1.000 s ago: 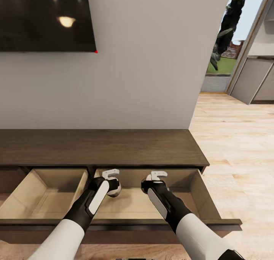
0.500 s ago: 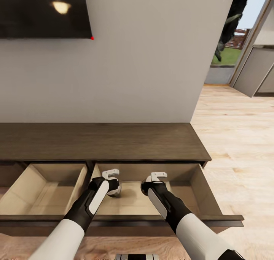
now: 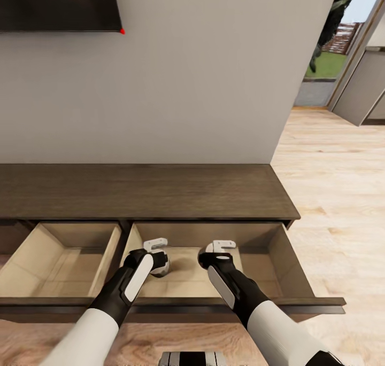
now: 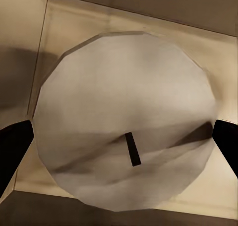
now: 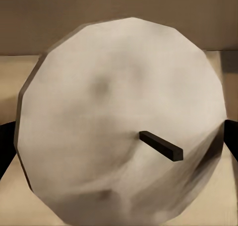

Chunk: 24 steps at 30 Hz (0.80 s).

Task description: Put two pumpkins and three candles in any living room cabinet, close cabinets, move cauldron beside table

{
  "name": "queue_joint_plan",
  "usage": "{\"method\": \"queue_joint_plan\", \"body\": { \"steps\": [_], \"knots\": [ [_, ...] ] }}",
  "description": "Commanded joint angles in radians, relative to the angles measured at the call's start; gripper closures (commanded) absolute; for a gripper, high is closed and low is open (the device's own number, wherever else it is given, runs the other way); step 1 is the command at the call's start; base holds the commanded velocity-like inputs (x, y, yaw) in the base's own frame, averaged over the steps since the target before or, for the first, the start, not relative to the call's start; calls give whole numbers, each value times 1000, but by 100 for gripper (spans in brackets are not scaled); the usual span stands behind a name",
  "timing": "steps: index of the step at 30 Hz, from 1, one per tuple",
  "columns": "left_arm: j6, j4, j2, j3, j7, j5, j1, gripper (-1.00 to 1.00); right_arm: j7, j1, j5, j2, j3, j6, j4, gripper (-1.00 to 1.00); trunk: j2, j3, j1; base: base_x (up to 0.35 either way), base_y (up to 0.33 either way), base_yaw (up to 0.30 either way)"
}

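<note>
Two candles: I hold one in each gripper over the cabinet's point(image 3: 149, 192) right-hand open drawer point(image 3: 286, 261), ready to set them inside.
Left gripper point(image 3: 156, 246): clenched on a grey candle point(image 4: 126, 117), wick up, near the drawer's left wall.
Right gripper point(image 3: 222, 246): clenched on the other candle point(image 5: 124, 132), around mid-drawer, well clear of the right wall.
Right drawer contents: pale floor, nothing else that I can see under my arms.
Left drawer point(image 3: 64, 259): pulled out, beige inside, bare where visible.
Judgement: lower, let go, then push both drawers shut.
</note>
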Motion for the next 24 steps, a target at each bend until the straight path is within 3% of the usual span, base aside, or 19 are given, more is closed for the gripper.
{"method": "queue_joint_plan", "body": {
  "steps": [1,19,24],
  "knots": [
    [1,-1,0,-2,10,10,-1,100,-7,-1,-4,0,3,2,-1,100,-1,-5,0,0,0,0],
    [-6,-1,0,-2,15,3,-1,100,-3,-1,-4,0,17,1,-3,100,-5,-74,8,0,0,0],
    [-12,-6,0,-2,16,0,-1,100,25,-1,-4,0,19,2,-3,100,-6,-94,11,0,0,0]
  ]
}}
